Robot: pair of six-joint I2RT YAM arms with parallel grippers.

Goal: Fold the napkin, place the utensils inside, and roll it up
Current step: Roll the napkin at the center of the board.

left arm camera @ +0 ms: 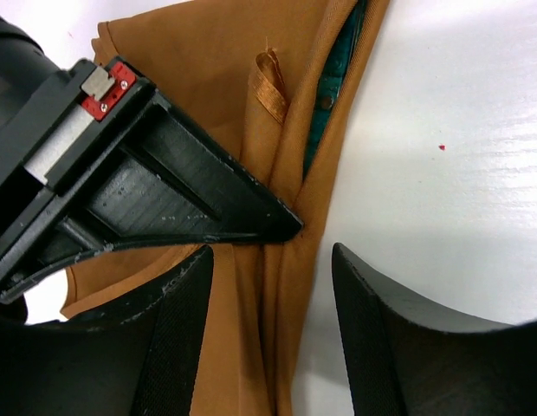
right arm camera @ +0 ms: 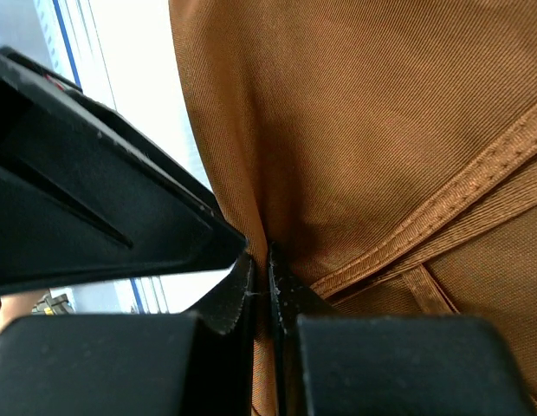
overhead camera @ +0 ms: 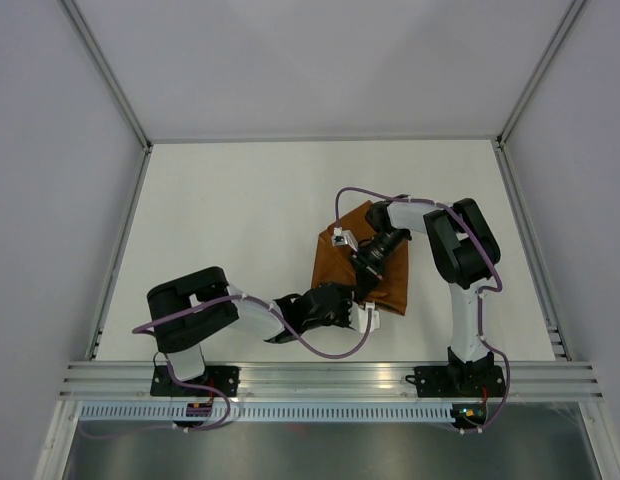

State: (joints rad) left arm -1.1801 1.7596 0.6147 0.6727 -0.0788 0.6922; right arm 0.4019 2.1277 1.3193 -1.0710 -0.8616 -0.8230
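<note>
The rust-orange napkin (overhead camera: 333, 266) lies folded on the white table, right of centre. In the left wrist view the napkin (left arm camera: 199, 78) shows a dark teal utensil (left arm camera: 336, 82) tucked inside its folded right edge; the utensil is hidden in the top view. My right gripper (overhead camera: 363, 283) reaches down from the far side, and in its own view the gripper (right arm camera: 268, 273) is shut on a pinch of the napkin (right arm camera: 381, 130). My left gripper (overhead camera: 357, 317) is at the napkin's near edge. It (left arm camera: 273, 334) is open, its fingers astride the folded edge, close to the right gripper's finger (left arm camera: 164, 191).
An aluminium rail (overhead camera: 330, 380) runs along the near table edge by the arm bases. White walls enclose the table on three sides. A small red speck (left arm camera: 442, 147) marks the bare table in front of the napkin.
</note>
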